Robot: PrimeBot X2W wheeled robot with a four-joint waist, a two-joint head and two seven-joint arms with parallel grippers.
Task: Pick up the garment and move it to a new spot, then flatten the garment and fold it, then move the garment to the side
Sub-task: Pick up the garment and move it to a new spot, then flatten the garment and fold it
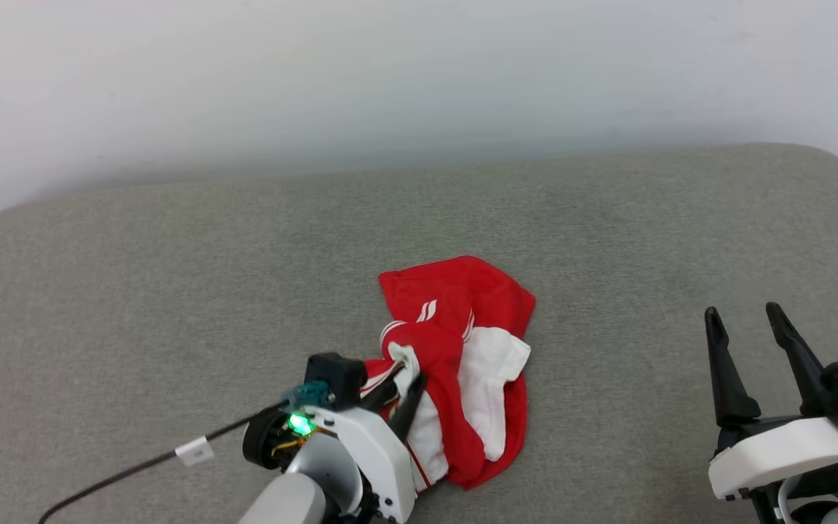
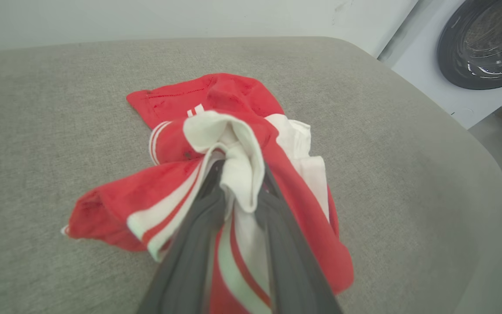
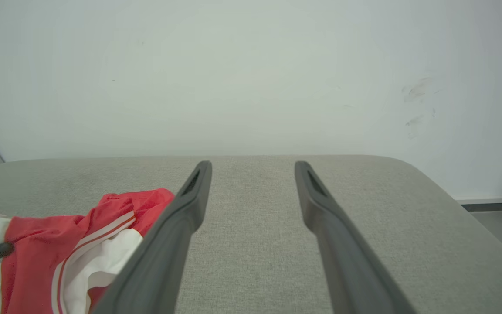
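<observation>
A grey fabric-covered counter (image 1: 172, 291) with rounded corners stands against a plain white wall (image 1: 390, 73). The garment (image 1: 463, 306) lies crumpled in a heap on the counter, a little near of its middle. It is a red shirt with white sleeve panels and white-and-red striped trim. On its far red part sits a small mark of two slanted white bars (image 1: 426, 311). No lettering on the cloth can be read in this bunched state.

The left pincer (image 1: 412, 372) reaches into the near left side of the heap. Its two dark fingers stand close together, closed on a raised fold of white cloth. In the left wrist view this fold of the garment (image 2: 233, 96) rises between the fingertips of the left pincer (image 2: 242, 172) and drapes over them, with striped trim spilling down to either side. A green light (image 1: 299, 423) glows on the left wrist, and a black cable (image 1: 121, 477) trails off to the near left, carrying a white tag (image 1: 193, 451) too small to read.

The right pincer (image 1: 743, 313) hovers at the near right, well apart from the shirt, its fingers spread wide with nothing between them. In the right wrist view the right pincer (image 3: 253, 163) points at the far wall above bare grey counter, and the garment (image 3: 37, 235) shows at the lower left.

Beyond the counter's right edge, the left wrist view shows a white washing machine (image 2: 486, 43) with a dark round door.
</observation>
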